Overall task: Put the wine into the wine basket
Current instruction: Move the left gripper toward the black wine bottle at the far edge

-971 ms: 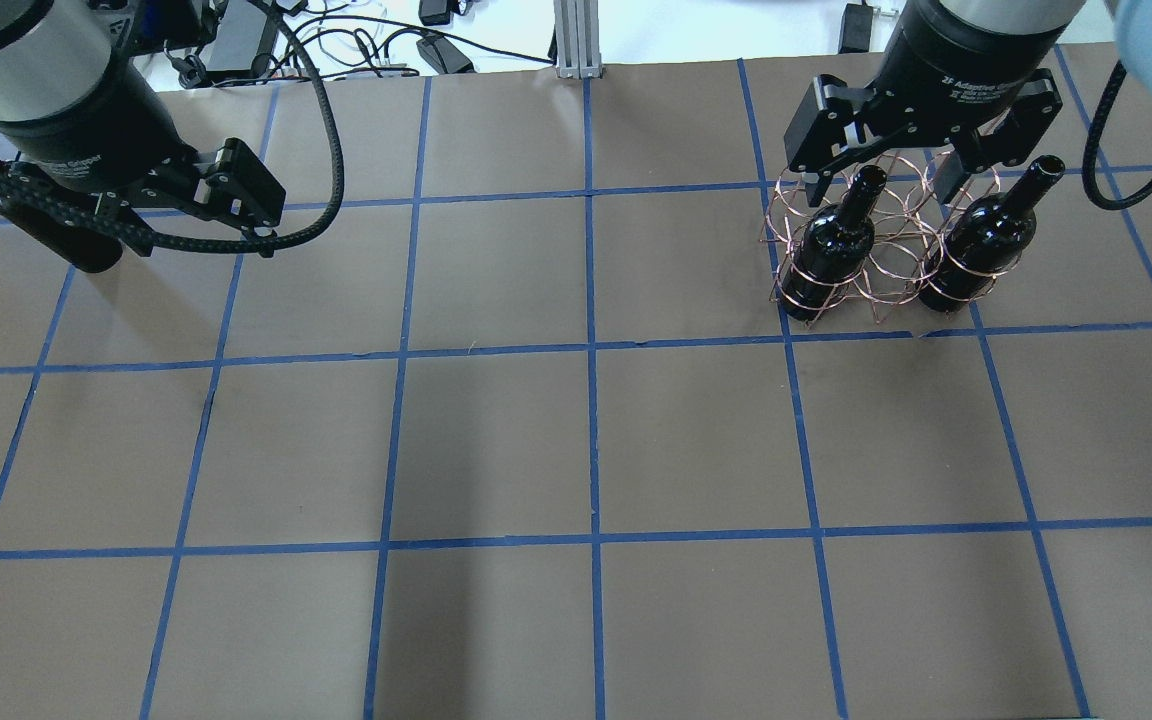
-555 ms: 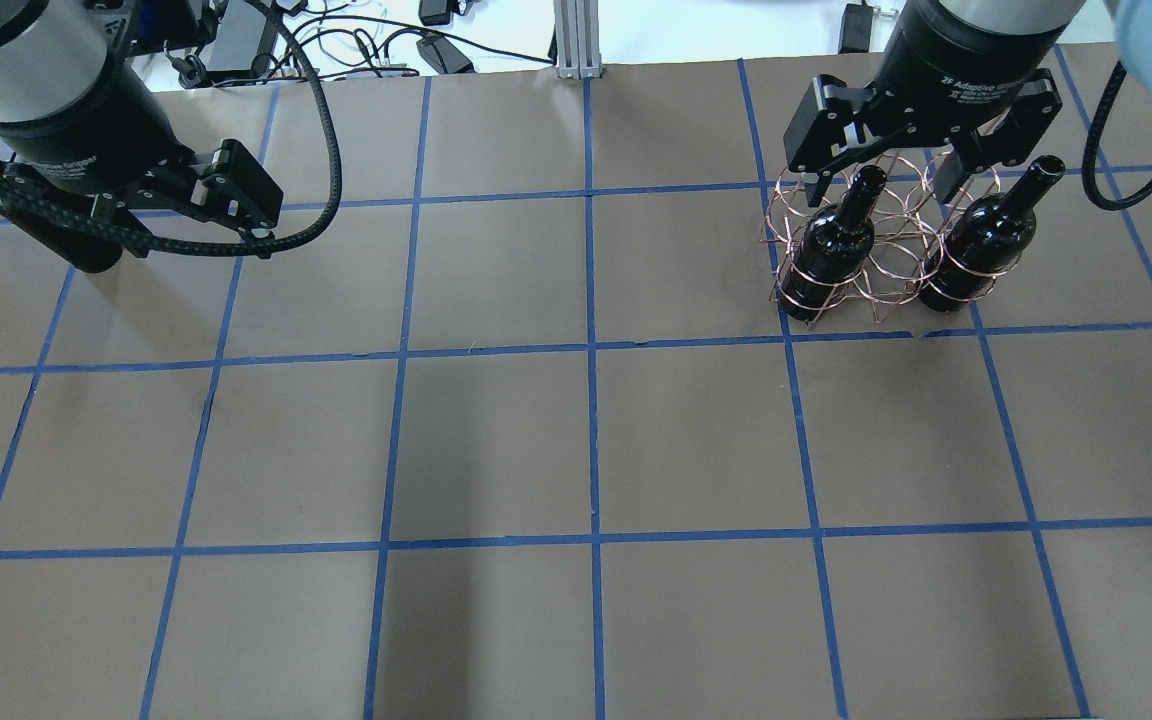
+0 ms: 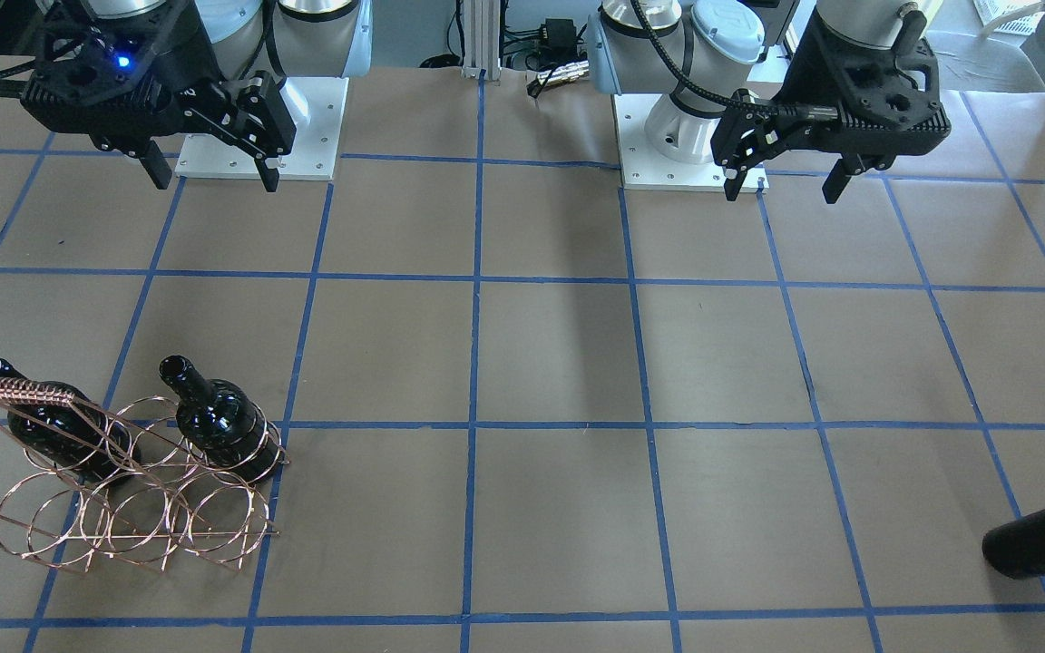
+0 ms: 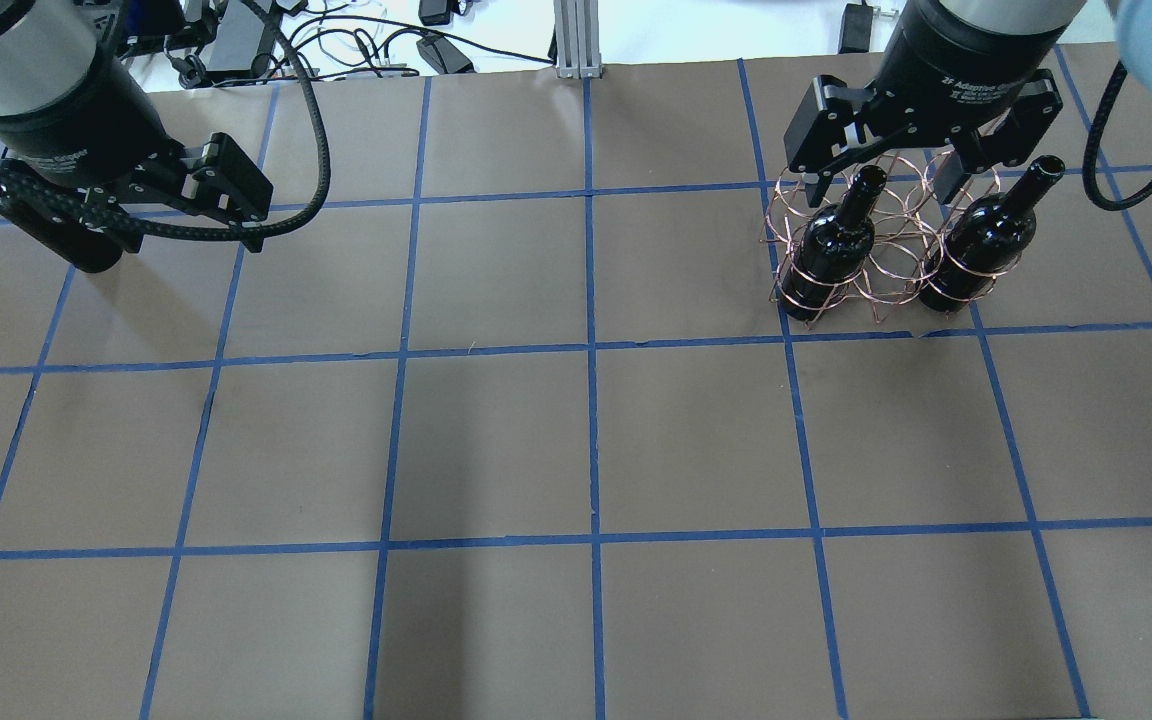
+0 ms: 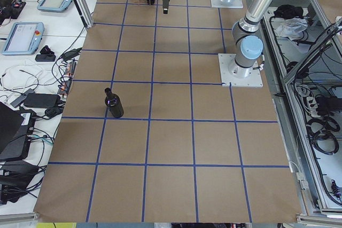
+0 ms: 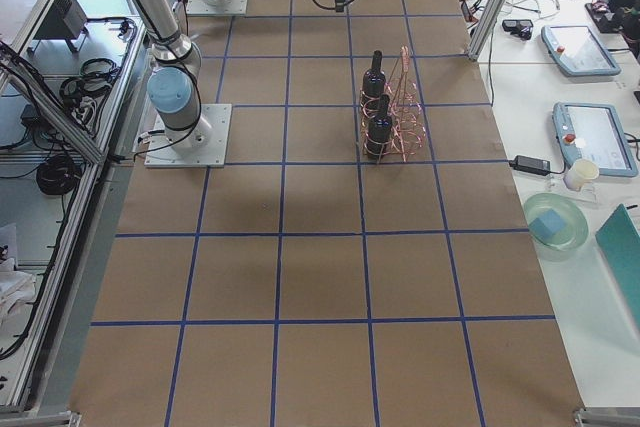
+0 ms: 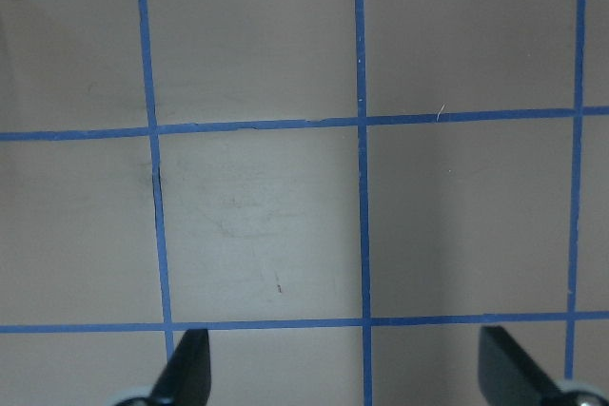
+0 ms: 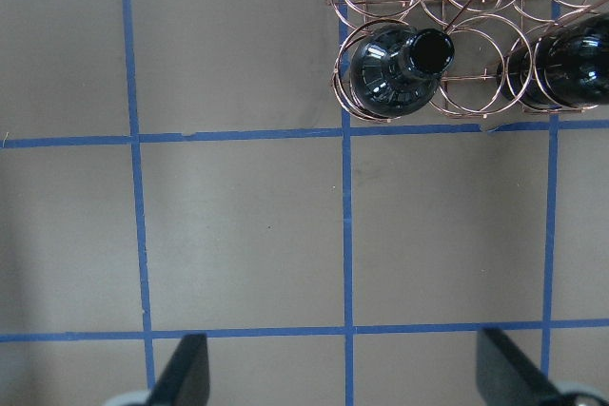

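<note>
Left gripper (image 3: 782, 191) and right gripper (image 3: 214, 182) hang high, fingers spread, holding nothing. The wine (image 5: 113, 105) stands alone on the bench (image 3: 559, 363), far left side. Two bottles (image 3: 214, 422) fill the basket (image 3: 123, 494) ends. The ring between them seems free for it.

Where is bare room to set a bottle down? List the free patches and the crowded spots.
Free: the table's whole middle, from the wine basket across to the lone bottle. In the basket, the slot between its two bottles stands empty. Crowded: only the basket's corner.
</note>
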